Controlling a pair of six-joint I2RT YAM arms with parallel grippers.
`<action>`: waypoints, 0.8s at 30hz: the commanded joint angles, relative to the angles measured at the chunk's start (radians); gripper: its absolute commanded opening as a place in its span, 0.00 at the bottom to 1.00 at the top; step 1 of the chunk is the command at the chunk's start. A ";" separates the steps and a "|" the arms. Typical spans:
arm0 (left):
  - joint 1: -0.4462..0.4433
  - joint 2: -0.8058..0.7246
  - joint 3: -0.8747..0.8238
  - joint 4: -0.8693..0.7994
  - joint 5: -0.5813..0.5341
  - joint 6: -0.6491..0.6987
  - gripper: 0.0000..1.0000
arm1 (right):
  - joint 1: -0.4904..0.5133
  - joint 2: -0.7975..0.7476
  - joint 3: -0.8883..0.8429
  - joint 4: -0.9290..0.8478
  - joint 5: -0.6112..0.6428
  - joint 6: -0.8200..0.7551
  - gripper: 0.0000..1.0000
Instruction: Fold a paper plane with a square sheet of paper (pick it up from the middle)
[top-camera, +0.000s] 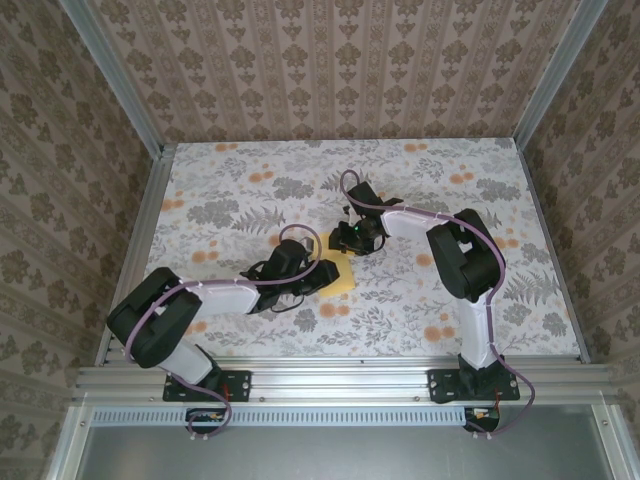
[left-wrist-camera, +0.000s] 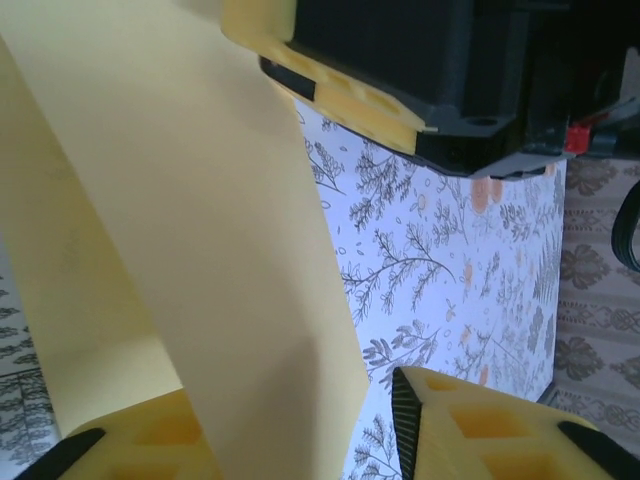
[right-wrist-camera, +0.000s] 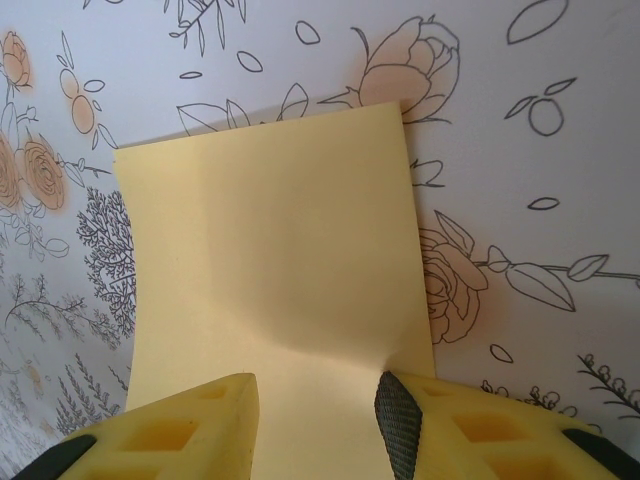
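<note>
Patterned beige damask walls (top-camera: 330, 60) were seen enclosing three sides of a table covered with a white cloth printed with grey foliage and orange flowers (top-camera: 240, 180). Two black-and-white jointed arms were seen reaching inward from the near edge, the left arm (top-camera: 215, 295) angled toward the middle and the right arm (top-camera: 470, 260) bent back toward it. A thin, plain bright-yellow sheet of paper (top-camera: 342, 272) was found near the centre of the table, between the two grippers and close in front of the left one. In the left wrist view the sheet (left-wrist-camera: 200, 200) was seen raised off the cloth as a broad curved band. It ran up from between the left gripper's fingers toward the other claw at the top of the frame. In the right wrist view the sheet (right-wrist-camera: 270, 250) was seen bowed, its far edge resting on the cloth and its near part passing beneath the fingers. The left gripper (top-camera: 312, 272) (left-wrist-camera: 300, 400) was seen with its jaws parted, the sheet lying against one yellow finger (left-wrist-camera: 150, 440) while a strip of cloth showed beside the other. The right gripper (top-camera: 352, 240) (right-wrist-camera: 318, 400) was likewise seen with a moderate gap between its jaws, its ribbed pad (right-wrist-camera: 398, 420) set over the paper. Whether the paper was pressed by it could not be told.
</note>
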 joint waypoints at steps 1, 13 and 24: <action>0.007 -0.004 -0.013 -0.023 -0.067 -0.030 0.33 | -0.003 0.042 -0.052 -0.113 0.045 -0.001 0.42; 0.020 0.022 0.005 -0.184 -0.105 -0.059 0.11 | -0.015 -0.119 -0.004 -0.059 -0.077 -0.019 0.44; 0.033 0.044 0.118 -0.438 -0.078 0.089 0.10 | 0.008 -0.308 -0.239 0.084 -0.119 -0.004 0.35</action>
